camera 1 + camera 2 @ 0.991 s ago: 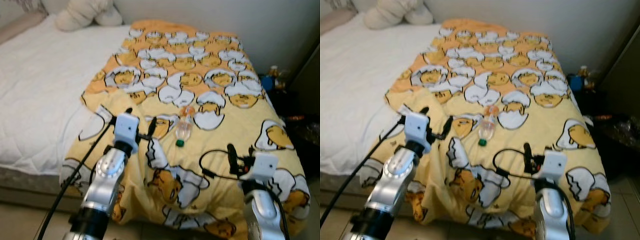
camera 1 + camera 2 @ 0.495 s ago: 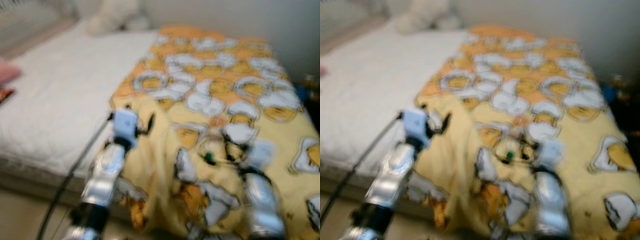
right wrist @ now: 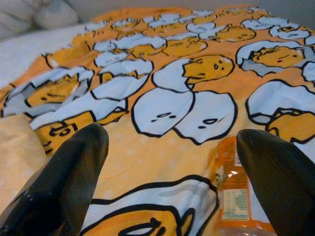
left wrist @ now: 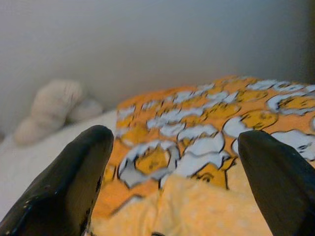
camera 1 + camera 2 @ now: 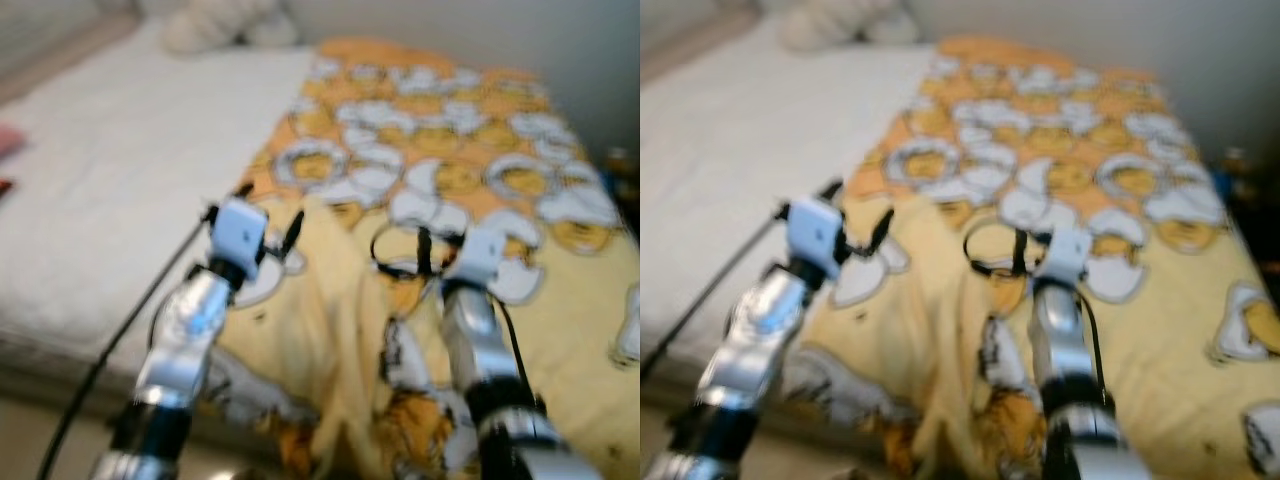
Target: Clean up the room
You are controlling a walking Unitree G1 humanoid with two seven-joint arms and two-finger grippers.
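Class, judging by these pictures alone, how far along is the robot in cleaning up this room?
Early. Nothing looks tidied yet: the plastic bottle still lies on the yellow egg-print blanket. In hand: the right gripper is open, with the bottle near one finger, not gripped. The left gripper is open over the blanket, holding nothing. Left: grasping the bottle and removing it from the bed.
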